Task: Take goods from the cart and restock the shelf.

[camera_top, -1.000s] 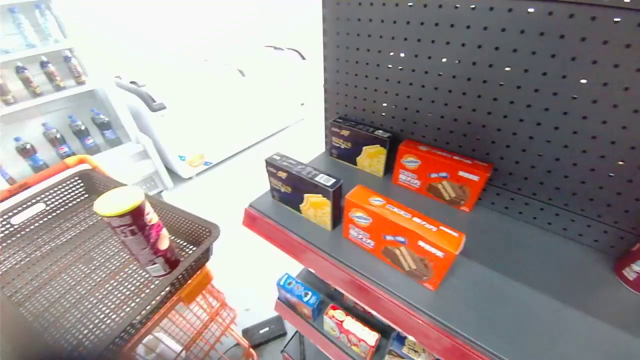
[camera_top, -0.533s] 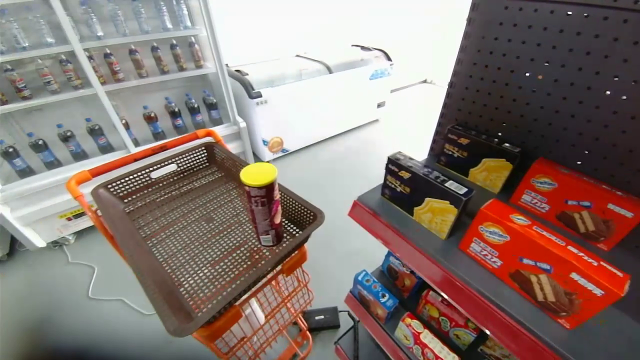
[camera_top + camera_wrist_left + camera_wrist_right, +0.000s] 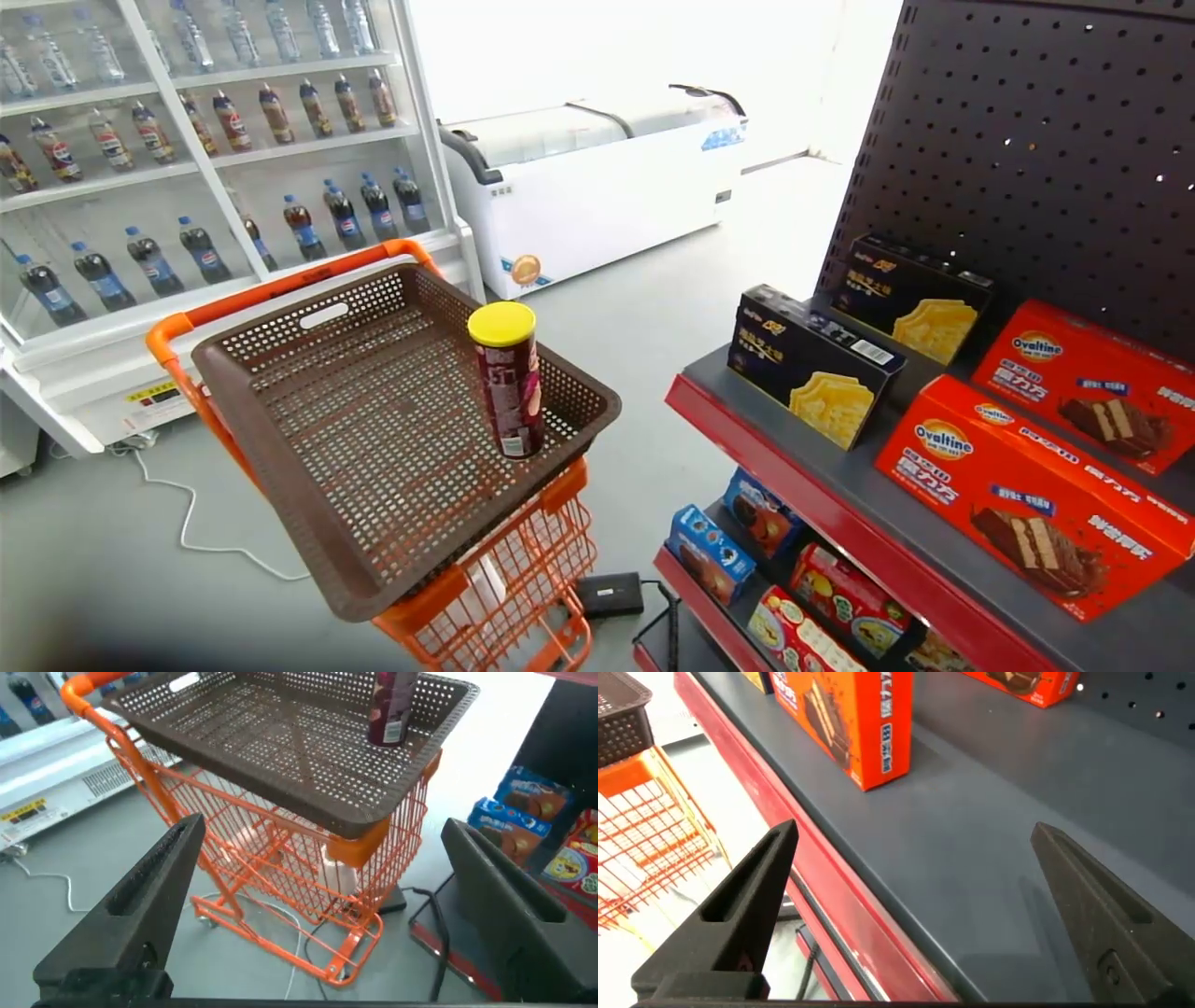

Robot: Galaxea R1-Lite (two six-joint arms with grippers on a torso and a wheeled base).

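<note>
Grey shop floor ran back to a tall drinks fridge (image 3: 187, 140) full of bottles and a white chest freezer (image 3: 597, 187). On the robot's right stood the shelf (image 3: 724, 383), a grey deck with a red front edge under a black pegboard (image 3: 1027, 140). It carried two black boxes (image 3: 812, 364) towards its near end and two orange boxes (image 3: 1027, 485) further along. Beyond the front orange box the deck lay bare.

To the robot's left was the orange cart (image 3: 280, 289) with a brown perforated basket (image 3: 373, 448) on top. The basket held one item: a dark red canister (image 3: 509, 383) with a yellow lid. It stood upright in the corner of the basket nearest the shelf, close to the rim.

The left gripper (image 3: 318, 915) faced the cart from outside, its fingers spread wide and holding nothing. The canister (image 3: 392, 705) lay ahead of it, past the basket's rim. The right gripper (image 3: 915, 905) hung over the bare stretch of the shelf (image 3: 990, 859), also spread wide and empty, with the cart off to its side.

The left arm looked the nearer one for the pick. Since the canister's long axis was vertical, a level grasp around its body would probably suit, coming in over the rim.
</note>
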